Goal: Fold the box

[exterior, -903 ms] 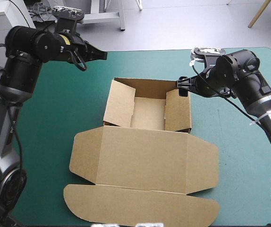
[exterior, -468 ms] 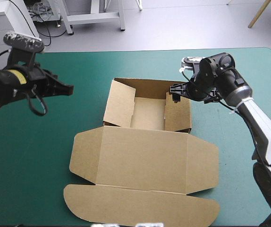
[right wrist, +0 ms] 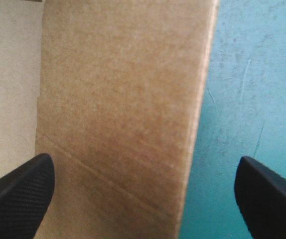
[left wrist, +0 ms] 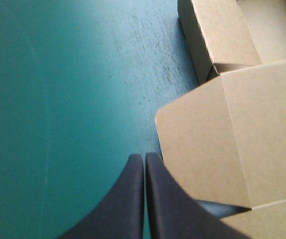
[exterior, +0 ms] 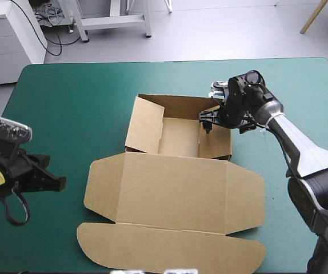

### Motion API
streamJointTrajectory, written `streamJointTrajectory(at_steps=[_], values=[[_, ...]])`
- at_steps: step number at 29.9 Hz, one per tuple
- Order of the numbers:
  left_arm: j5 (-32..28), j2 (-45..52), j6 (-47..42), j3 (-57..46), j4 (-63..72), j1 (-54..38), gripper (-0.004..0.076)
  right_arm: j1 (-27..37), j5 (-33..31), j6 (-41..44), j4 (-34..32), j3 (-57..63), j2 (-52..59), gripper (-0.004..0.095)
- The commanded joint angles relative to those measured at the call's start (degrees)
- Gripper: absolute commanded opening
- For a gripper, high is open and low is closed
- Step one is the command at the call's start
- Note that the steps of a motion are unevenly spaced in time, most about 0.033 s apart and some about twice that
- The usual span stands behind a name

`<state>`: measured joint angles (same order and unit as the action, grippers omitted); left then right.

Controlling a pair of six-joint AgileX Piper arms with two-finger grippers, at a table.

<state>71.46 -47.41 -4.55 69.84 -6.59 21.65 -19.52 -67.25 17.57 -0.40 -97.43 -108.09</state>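
Left arm [exterior: 10, 171]: rounded black casing, yellow label band near the wrist.
Right arm [exterior: 301, 149]: black joints, then a tapering silver-grey shell.
Left gripper [left wrist: 144, 156]: two smooth, curved black fins.
Right gripper [right wrist: 144, 160]: black fins, finely dimpled (almost like knurling).

Both wrist views crop the box [left wrist: 242, 129].

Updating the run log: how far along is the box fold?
Done: the box stands as an open tray, walls raised. In hand: the open right gripper straddles the right wall. The left gripper is shut, empty, over the teal-green cover beside the lid's left flap. Left: the lid lies flat.
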Motion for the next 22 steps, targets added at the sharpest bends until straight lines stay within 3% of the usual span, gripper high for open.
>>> streamJointTrajectory(at_steps=[1,22], values=[[-3.5,4.6,0.1,-3.5,0.1,0.3,-0.001,0.3,1.6,-1.0,0.4,-1.4,2.5,0.0901],[-4.0,8.9,0.1,-8.0,0.7,0.3,-0.001,0.3,5.2,-2.1,2.5,4.3,3.6,0.0881]])
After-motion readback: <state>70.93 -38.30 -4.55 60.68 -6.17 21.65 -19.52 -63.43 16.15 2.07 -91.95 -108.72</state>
